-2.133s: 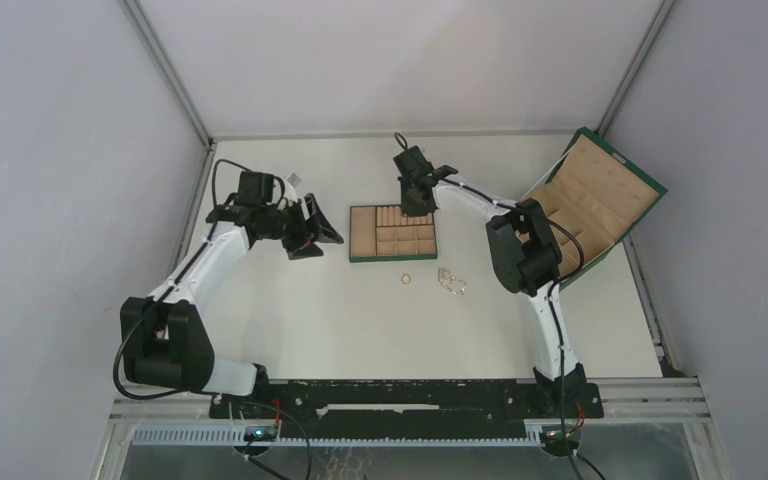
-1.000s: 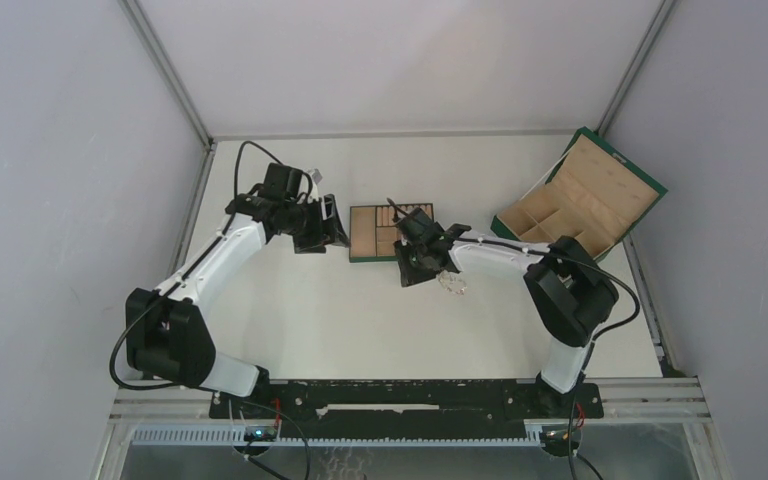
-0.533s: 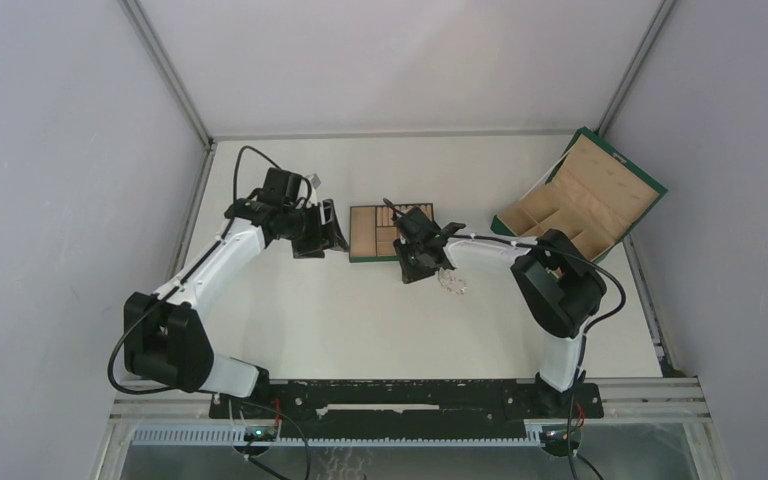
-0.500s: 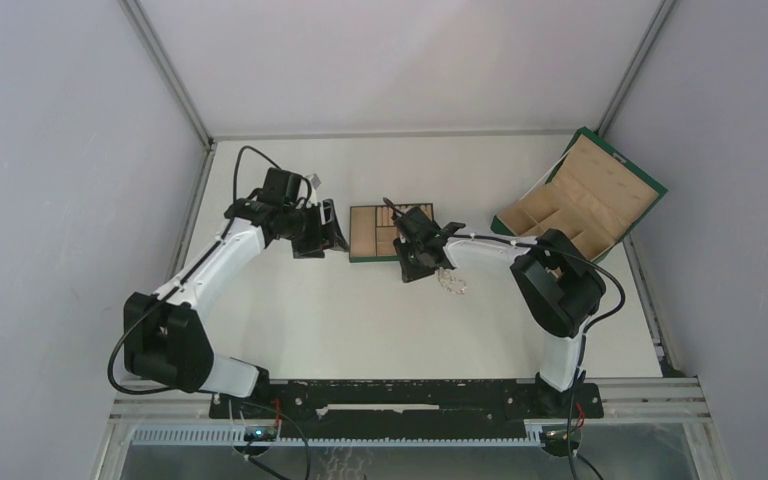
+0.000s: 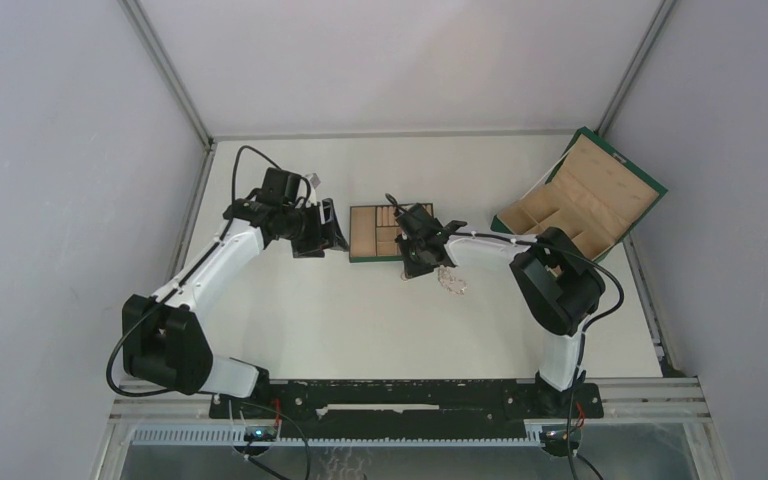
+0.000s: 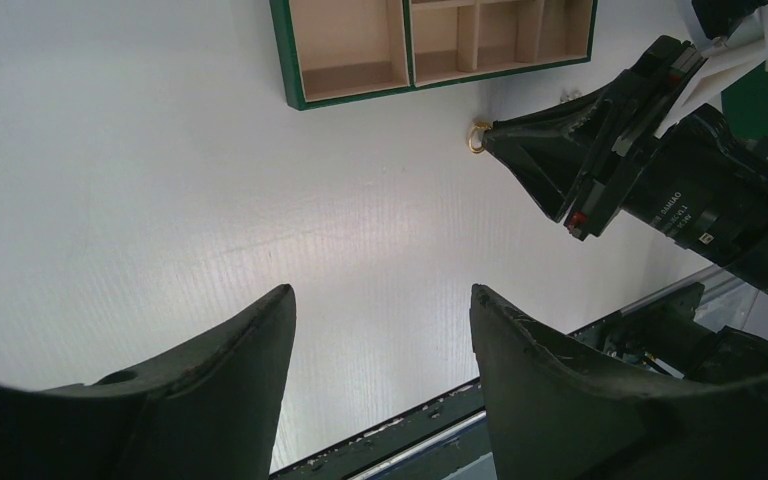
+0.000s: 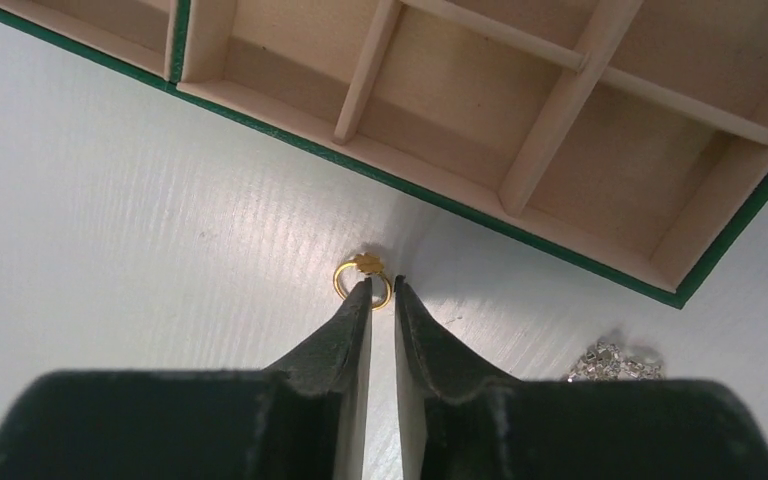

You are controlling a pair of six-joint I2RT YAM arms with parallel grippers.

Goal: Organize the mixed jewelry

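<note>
The gold ring (image 7: 362, 278) lies on the table (image 7: 110, 230) at mid-frame, just below the compartmented tray's (image 7: 560, 255) green edge, with the silvery chain tangle (image 7: 615, 360) at lower right. The right jaws are almost closed with their tips at the ring, though I cannot tell if they grip it. The left jaws gape wide and hold nothing.

White arm links (image 5: 210, 262), black joint housings (image 5: 165, 345), black tapered fingers (image 6: 210, 395), looping black cables (image 5: 239, 160), white lettering (image 6: 678, 203) on one wrist.

White table (image 5: 360, 320): tray (image 5: 368, 232), box (image 5: 600, 195), ring (image 7: 363, 278), chain (image 5: 452, 283)
</note>
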